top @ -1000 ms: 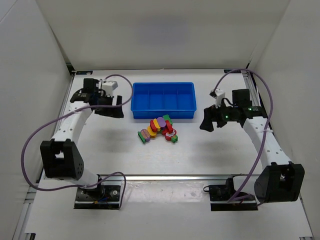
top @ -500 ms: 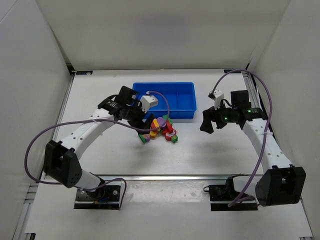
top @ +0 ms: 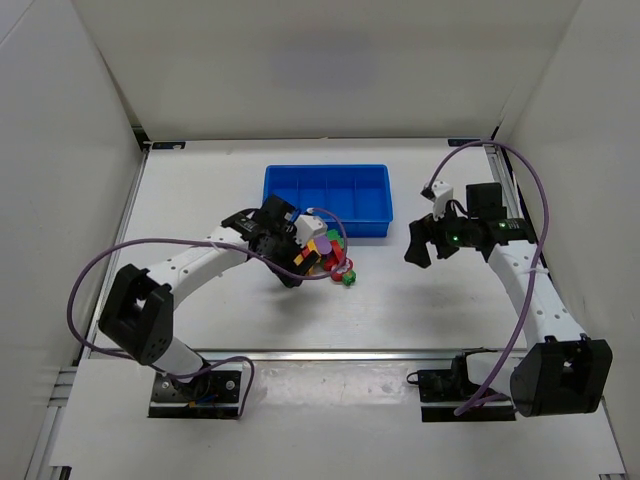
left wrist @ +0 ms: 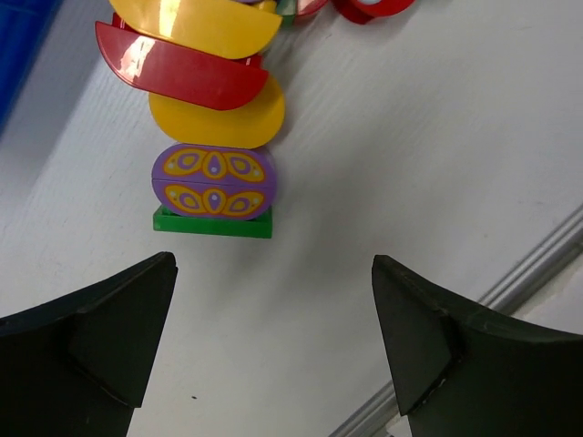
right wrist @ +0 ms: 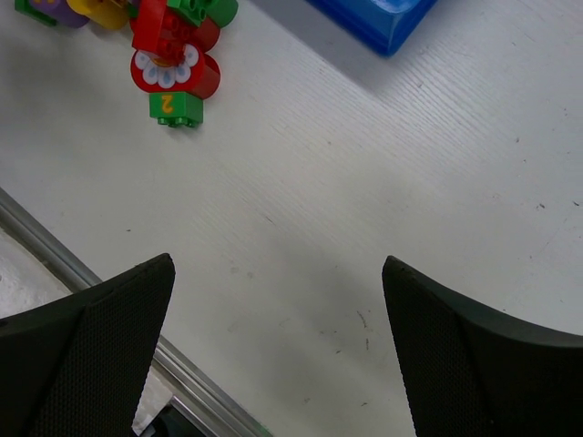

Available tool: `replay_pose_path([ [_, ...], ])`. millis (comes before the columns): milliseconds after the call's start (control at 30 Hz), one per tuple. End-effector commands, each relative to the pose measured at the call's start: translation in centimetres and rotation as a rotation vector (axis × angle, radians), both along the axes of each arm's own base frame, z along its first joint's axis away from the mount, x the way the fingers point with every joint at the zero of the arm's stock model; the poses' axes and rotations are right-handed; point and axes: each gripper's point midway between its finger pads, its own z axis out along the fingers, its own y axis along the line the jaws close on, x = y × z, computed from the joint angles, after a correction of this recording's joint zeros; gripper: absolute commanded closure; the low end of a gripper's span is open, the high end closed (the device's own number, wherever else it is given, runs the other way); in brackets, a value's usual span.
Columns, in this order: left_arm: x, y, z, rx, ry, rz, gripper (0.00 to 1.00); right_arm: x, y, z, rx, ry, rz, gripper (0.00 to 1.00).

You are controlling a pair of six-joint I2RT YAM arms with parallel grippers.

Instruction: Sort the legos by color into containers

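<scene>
Both sets of jaws spread, nothing pinched.
Left gripper (left wrist: 273, 269) over legos (top: 330, 250) mid-frame — purple oval (left wrist: 214, 181) nearest; right gripper (right wrist: 278, 264) centre-right, well apart; blue tray (top: 300, 195) above pile.

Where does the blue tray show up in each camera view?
Top external: blue tray at centre, far side of the table.
Left wrist: sliver in the top-left corner.
Right wrist: corner at the top edge, right of centre.
Shared landmark: the legos piled beside it.

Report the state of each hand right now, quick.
Left hand: open, holding nothing.
Right hand: open, holding nothing.
</scene>
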Motion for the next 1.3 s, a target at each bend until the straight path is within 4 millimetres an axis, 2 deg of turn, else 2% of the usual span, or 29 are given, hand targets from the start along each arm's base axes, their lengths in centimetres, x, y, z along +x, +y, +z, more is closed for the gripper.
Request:
replay_pose_path([
  [0, 1.5, 0.4, -1.0, 0.047, -0.061, 0.006, 0.01, 0.4, -0.4, 0.3, -0.007, -0.026, -0.004, 0.02],
  [100, 2.2, 0.5, -2.3, 0.076, -0.057, -0.005, 0.01, 0.4, -0.7, 0.1, -0.008, -0.020, -0.015, 0.02],
  [233, 3.3, 0.2, -3.0, 0.083, -0.073, -0.020, 0.01, 0.3, -0.8, -0.1, -0.008, -0.014, -0.019, 0.02],
  [533, 5.3, -1.0, -3.4, 0.056, -0.081, -0.069, 0.01, 0.6, -1.1, -0.4, -0.008, -0.007, -0.031, 0.02],
  [800, 6.5, -0.7, -4.2, 0.045, -0.064, -0.083, 0.06, 0.8, -1.5, -0.6, -0.017, 0.002, -0.046, 0.02],
  [1267, 4.5, -0.3, -5.3, 0.039, -0.023, -0.141, 0.12, 1.5, -1.9, -0.8, -0.028, 0.004, -0.054, 0.02],
])
